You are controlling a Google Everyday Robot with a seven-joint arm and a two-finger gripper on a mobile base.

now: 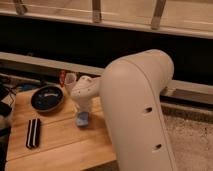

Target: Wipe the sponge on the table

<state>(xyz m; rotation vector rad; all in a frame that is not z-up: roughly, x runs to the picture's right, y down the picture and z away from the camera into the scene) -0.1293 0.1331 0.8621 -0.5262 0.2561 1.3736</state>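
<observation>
Sponge (82, 120), small and blue, on wooden table (65, 145) directly beneath gripper (82, 112); likely soft, light, best pinched across its sides; grip closed.

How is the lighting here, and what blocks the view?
Camera view: warm light on the wooden table, a near-black band behind it; the pale arm fills the right foreground; the gripper is at the blue sponge, mid-table.
</observation>
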